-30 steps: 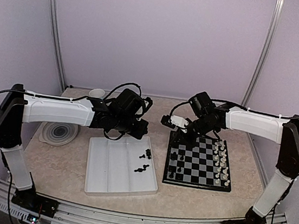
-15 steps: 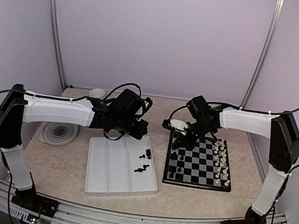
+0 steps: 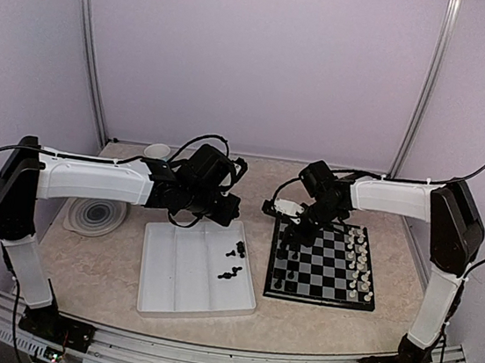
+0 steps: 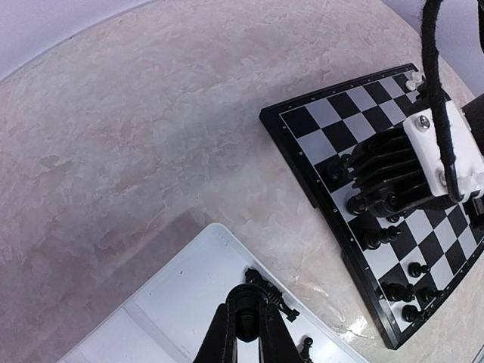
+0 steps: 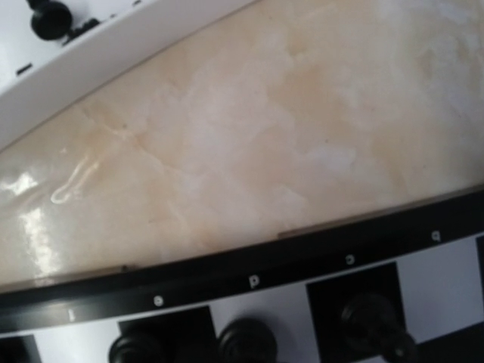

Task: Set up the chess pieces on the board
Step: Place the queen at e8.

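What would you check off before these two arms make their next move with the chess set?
1. Loose black pieces waiting in the white tray: ok.
2. Left jaws shut over the tray; gripping a piece: cannot tell.
3. Right jaws down among placed black pieces on the board; free to lift: cannot tell.
4. White pieces lined along the board's right side: ok.
5. Black side fully set: not ok.
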